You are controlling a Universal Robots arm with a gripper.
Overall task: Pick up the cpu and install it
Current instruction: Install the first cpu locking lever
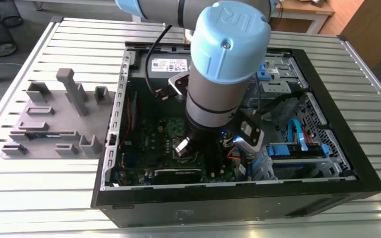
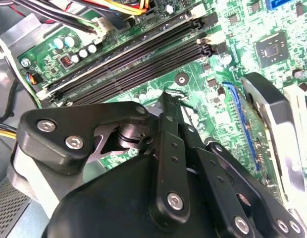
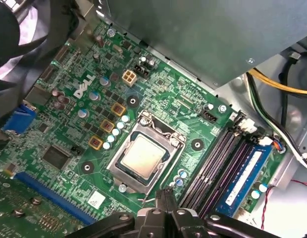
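The square cpu [image 3: 141, 157], shiny metal, lies flat in its metal-framed socket [image 3: 166, 133]; the black gripper [image 3: 165, 194] above has its jaws pressed together.

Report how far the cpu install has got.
Done: the square silver-topped cpu sits inside the metal-framed socket on the green motherboard. In hand: nothing visible; the black end effector hangs just above the board beside the socket. Whether it is locked in cannot be told.
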